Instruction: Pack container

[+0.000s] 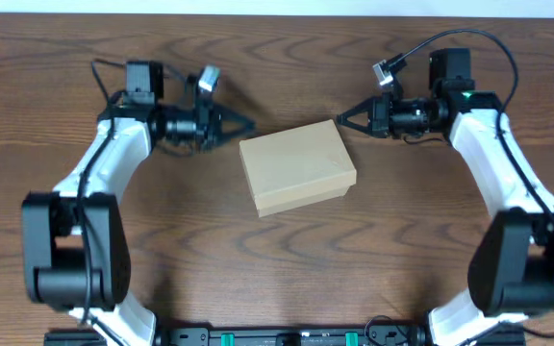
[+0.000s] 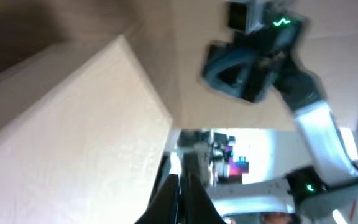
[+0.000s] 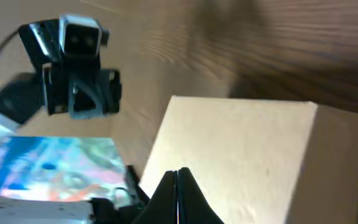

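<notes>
The box [image 1: 296, 165] lies near the middle of the table [image 1: 277, 279] with its lid down flat. It is plain tan cardboard. Seen from overhead it is slightly turned, its long sides running toward a point between 2 and 3 o'clock.

The left claw [image 1: 248, 125] is at the box's 11 o'clock, just beside the far left corner, with its tip pointing toward 3 o'clock. Its fingers are pressed together with nothing between them. The left wrist view shows the two dark fingers meeting in a narrow point, with the box's pale top filling the left of the frame. Whether the tip touches the cardboard cannot be told.

The right claw [image 1: 341, 117] is at the box's 1 o'clock, right at the far right corner, pointing toward 9 o'clock. It too is closed and empty: its wrist view shows the fingers meeting in one thin seam, the box's top and a corner just ahead. From overhead the tip looks almost against the corner, but contact cannot be judged.

The two claws face each other across the box's far edge.
</notes>
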You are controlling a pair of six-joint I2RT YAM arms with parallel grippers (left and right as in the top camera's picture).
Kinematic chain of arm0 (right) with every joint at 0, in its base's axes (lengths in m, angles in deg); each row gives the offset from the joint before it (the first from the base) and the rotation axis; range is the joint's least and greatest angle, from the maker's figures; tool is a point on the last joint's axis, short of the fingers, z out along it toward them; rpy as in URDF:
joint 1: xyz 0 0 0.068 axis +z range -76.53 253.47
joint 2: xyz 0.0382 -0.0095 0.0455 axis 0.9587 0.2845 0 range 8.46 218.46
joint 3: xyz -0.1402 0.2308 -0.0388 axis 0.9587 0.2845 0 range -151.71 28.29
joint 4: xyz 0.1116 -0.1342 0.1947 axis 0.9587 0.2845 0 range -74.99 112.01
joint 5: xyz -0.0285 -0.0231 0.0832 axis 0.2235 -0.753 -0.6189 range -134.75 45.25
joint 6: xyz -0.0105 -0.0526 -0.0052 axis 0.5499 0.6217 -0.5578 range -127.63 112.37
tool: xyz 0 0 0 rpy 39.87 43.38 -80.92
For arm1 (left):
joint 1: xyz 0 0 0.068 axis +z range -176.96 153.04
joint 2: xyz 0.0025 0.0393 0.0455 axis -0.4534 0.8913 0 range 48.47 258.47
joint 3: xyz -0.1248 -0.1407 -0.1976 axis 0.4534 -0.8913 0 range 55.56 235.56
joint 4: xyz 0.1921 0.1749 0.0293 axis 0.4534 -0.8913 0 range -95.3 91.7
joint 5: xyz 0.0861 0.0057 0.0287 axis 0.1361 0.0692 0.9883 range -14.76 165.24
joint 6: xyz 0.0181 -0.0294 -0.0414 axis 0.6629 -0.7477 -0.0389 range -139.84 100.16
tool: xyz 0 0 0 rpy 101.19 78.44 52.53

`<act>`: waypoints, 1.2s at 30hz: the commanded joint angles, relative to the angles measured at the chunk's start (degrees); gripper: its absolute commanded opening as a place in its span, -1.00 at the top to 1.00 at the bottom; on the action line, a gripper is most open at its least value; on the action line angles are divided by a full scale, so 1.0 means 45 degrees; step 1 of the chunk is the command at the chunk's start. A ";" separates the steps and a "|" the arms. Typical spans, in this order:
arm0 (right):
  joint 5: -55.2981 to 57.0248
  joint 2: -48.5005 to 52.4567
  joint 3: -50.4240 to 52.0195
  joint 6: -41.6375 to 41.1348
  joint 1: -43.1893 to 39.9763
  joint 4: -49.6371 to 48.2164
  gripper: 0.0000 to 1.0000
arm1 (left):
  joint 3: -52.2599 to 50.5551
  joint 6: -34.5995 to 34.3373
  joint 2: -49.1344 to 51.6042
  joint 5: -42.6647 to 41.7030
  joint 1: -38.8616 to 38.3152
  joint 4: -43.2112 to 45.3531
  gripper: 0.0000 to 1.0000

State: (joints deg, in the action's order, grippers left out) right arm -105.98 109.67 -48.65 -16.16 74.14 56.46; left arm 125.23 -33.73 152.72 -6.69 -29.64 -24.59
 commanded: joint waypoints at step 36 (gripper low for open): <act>1.1905 -0.2676 -0.1831 0.4299 0.7023 0.3716 0.98 | 0.0651 0.3842 -0.6611 1.8642 0.1030 -0.6149 -0.51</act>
State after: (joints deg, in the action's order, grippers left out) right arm -53.81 98.48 -55.58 2.13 103.91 73.09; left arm 126.93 -15.26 123.59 74.29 -25.18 -52.04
